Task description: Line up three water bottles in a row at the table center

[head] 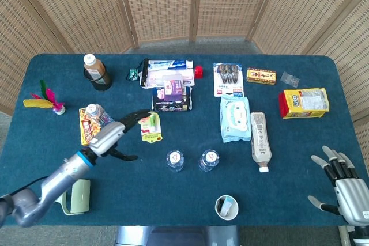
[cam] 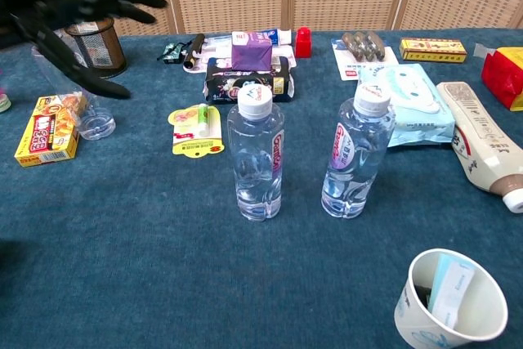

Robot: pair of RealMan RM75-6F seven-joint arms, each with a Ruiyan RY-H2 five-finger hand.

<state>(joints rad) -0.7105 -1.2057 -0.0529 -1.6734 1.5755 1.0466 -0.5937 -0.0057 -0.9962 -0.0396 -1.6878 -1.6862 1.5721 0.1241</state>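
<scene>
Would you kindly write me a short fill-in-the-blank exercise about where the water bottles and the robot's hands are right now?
1. ____ water bottles stand upright side by side at the table centre.
2. The third water bottle stands beside the yellow ____ on the table's left side.
3. The left hand hovers by that third bottle with its fingers ____.
4. The right hand holds ____.

Missing words: Two; snack packet; spread; nothing
</scene>
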